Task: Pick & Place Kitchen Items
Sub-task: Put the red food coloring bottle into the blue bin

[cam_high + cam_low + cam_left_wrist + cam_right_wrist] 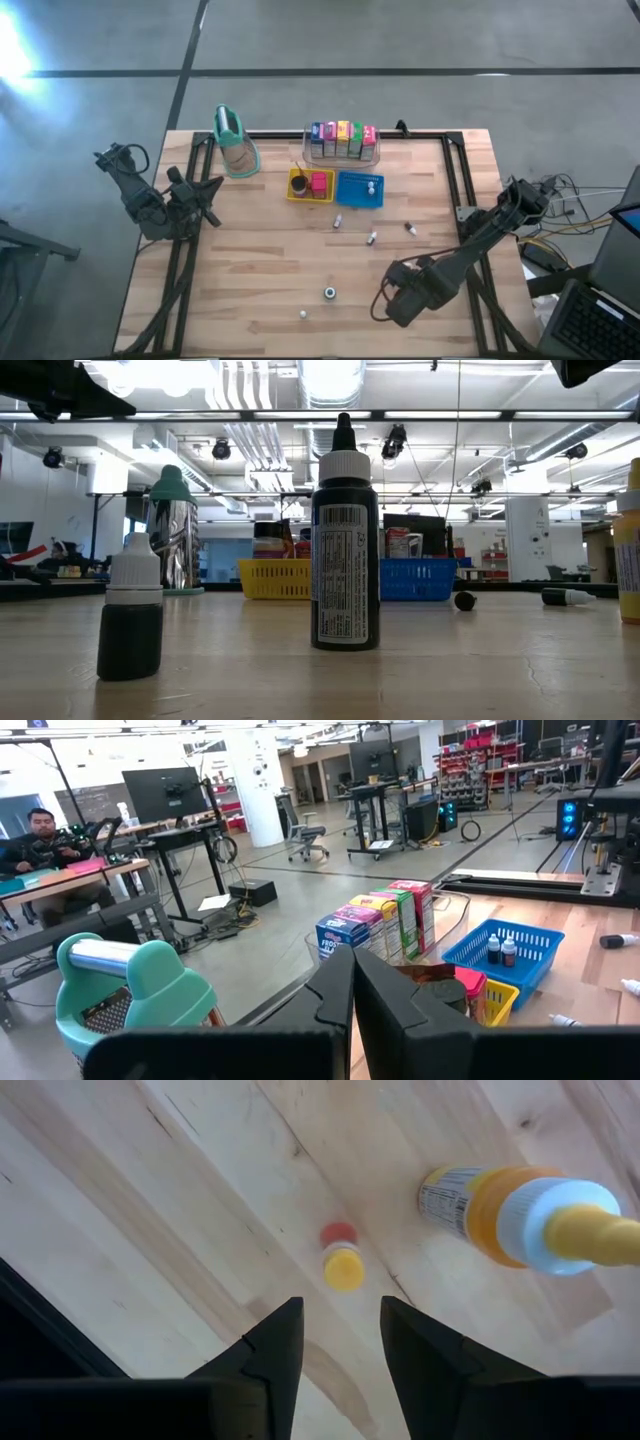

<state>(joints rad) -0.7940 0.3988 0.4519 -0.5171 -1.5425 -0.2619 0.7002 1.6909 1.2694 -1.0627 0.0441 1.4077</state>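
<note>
Right gripper [340, 1345] jaws part-open, empty, above small yellow bottle [343, 1267]: approach step; next descend, close. Left gripper [352, 1005] shut, empty, parked by the teal-and-metal grater

A row of cartons [342, 139] stands in a bin [375, 158] at the desk's [250, 270] far edge. Two trays [359, 190] sit side by side just before it, small bottles [372, 238] scattered nearer.

I'm seeing the pale wooden plank table [250, 270] carrying a yellow square tray [300, 194]; beside it, a blue square tray [347, 197]; behind, a clear bin [342, 159].
</note>
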